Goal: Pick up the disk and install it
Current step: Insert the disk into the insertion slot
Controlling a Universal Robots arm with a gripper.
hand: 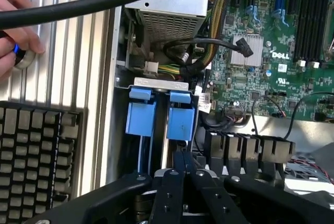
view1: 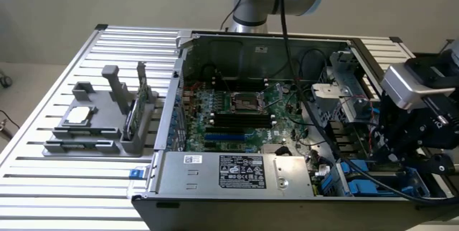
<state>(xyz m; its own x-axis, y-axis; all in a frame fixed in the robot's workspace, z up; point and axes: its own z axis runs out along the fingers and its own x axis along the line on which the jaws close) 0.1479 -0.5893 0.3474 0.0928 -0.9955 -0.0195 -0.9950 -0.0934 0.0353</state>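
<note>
I'm looking at a robotics lab: a slotted aluminium tabletop [view1: 64,188], an opened computer case [view1: 251,53], a grey parts fixture [view1: 86,145], a bare wall [view1: 107,0].

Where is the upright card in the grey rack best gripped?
Probably by its free top edge, from straight above: the card stands on edge in the rack, lower part sunk in its slot, thin enough to pinch across.
</note>
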